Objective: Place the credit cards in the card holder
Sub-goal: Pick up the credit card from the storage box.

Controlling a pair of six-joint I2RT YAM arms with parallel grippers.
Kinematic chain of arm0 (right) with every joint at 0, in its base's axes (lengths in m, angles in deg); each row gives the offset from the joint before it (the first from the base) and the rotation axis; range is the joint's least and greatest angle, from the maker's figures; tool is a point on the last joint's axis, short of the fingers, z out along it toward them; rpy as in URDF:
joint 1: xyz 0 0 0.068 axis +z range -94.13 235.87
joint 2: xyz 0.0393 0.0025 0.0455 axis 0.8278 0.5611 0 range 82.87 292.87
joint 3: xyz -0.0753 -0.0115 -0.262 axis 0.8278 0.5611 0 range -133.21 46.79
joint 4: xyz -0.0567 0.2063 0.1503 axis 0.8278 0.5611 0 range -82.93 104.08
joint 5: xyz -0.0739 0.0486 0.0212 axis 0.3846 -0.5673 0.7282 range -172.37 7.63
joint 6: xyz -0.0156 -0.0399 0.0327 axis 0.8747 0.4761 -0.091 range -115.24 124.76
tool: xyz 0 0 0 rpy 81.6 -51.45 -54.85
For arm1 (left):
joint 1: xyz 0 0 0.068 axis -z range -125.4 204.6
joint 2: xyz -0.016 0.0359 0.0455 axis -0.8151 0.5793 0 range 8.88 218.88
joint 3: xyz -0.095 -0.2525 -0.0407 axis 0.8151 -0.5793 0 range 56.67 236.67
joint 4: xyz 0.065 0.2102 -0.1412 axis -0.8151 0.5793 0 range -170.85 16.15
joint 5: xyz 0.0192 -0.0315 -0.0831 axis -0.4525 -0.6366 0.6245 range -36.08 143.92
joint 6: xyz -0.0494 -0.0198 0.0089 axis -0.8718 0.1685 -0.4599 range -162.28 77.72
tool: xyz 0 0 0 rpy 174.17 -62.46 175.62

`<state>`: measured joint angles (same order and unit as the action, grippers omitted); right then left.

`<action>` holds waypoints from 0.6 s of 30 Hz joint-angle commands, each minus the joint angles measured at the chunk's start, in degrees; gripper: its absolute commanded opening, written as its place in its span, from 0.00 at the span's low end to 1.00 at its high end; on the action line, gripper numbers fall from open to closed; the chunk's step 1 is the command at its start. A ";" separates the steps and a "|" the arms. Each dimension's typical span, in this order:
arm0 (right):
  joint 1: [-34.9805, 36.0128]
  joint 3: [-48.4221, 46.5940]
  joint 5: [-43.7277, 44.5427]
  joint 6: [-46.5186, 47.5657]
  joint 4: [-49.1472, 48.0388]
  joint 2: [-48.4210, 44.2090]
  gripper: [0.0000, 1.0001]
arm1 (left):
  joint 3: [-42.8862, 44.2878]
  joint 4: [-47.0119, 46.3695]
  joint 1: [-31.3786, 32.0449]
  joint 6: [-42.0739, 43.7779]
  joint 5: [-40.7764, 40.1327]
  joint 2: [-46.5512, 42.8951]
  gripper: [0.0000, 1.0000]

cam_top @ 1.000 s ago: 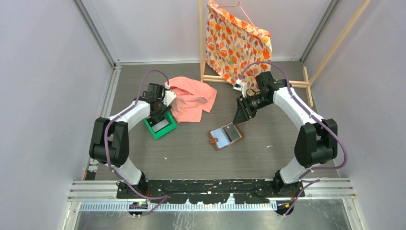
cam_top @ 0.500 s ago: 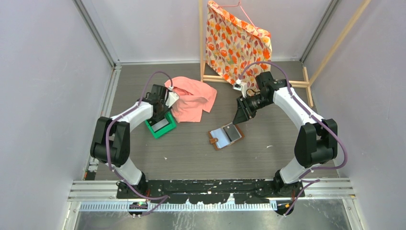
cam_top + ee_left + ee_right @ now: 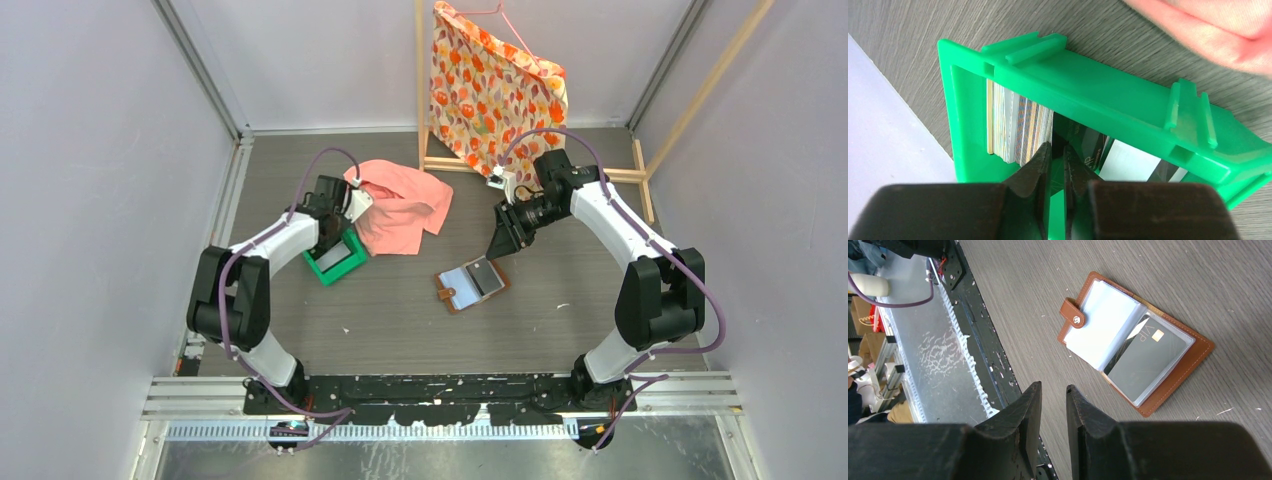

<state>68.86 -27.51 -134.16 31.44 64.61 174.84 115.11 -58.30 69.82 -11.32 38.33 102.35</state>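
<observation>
The holder (image 3: 449,294) lies open on the table (image 3: 400,330), and we tell every place from it. In the right wrist view the holder (image 3: 1202,346) is brown, with a snap tab (image 3: 1073,314) on one side and pale clear pockets (image 3: 1100,325) inside. One grey card (image 3: 1148,357) with the word VIP and a small gold chip sits in the pocket on the half away from the tab.

The right jaws hang above the table just behind the holder, on the side far from the arm bases. They are a little apart and hold nothing. We see bare table in the gap between them. They do not touch the holder.

The green tray (image 3: 322,270) stands well to the left of the holder. The other cards (image 3: 1018,131) are in it. A thick bunch stands on edge at one end, packed close. Next to the bunch, a dark card (image 3: 1090,147) and a white card (image 3: 1125,167) lean.

The left jaws reach down into the tray, right where the bunch ends and the dark card starts. They are nearly together, with only a thin gap. We cannot tell if they pinch a card.

A pink cloth (image 3: 400,205) lies behind and to the left of the holder. A flowered cloth (image 3: 490,90) hangs on a wooden frame (image 3: 421,100) far behind the holder.
</observation>
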 commanded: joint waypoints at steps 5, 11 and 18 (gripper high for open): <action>-0.23 -0.67 -1.56 0.84 0.38 -1.81 0.30 | -0.52 0.46 -0.23 0.07 1.50 -2.45 0.00; -0.24 -0.67 -1.64 0.83 0.43 -1.84 0.30 | -0.30 1.97 -0.28 0.06 2.61 -4.01 0.00; -0.18 -0.64 -1.74 0.92 0.47 -1.80 0.30 | 0.38 3.98 -0.56 -0.60 2.34 -4.99 0.00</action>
<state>68.86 -27.51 -134.18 31.46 64.64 174.84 114.98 -55.79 69.82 -11.60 40.47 100.45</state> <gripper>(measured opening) 0.298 0.007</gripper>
